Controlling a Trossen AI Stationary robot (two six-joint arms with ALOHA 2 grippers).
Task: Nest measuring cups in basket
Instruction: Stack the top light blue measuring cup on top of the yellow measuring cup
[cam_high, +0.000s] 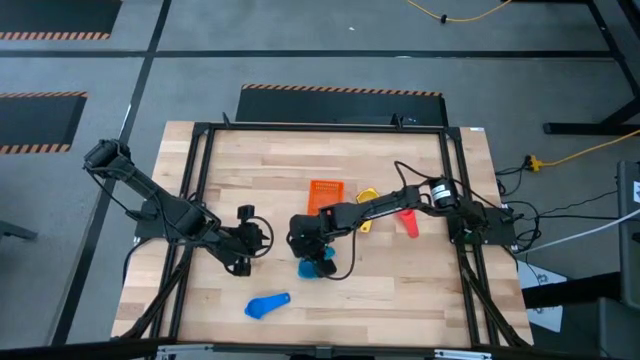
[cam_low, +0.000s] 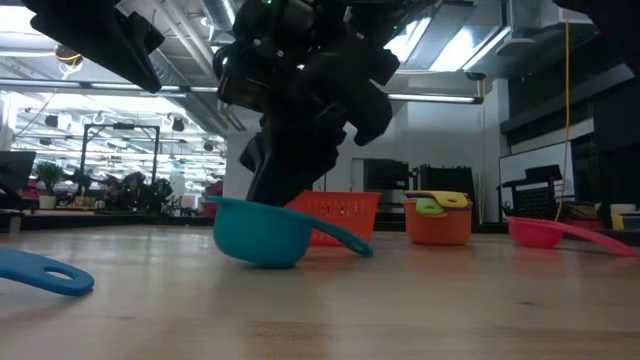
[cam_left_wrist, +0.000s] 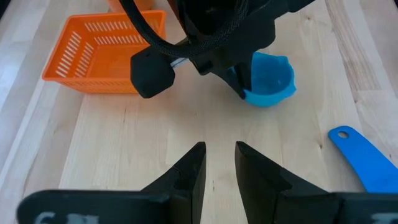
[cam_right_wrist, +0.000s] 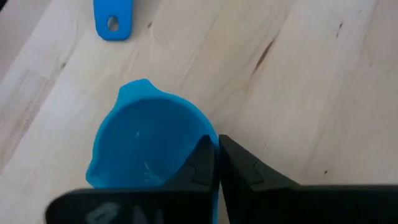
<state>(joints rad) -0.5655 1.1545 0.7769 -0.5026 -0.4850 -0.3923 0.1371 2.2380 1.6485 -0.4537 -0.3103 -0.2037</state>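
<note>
Pinching light blue cup (cam_right_wrist: 146, 143) rim | low view: cup tilted, touching table (cam_low: 420, 300)

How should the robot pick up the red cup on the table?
Probably by its rim. The small red plastic measuring cup sits upright, mouth open, so one finger can drop inside from above and one outside. Its flat handle lies too low against the wooden table to pinch easily.
</note>
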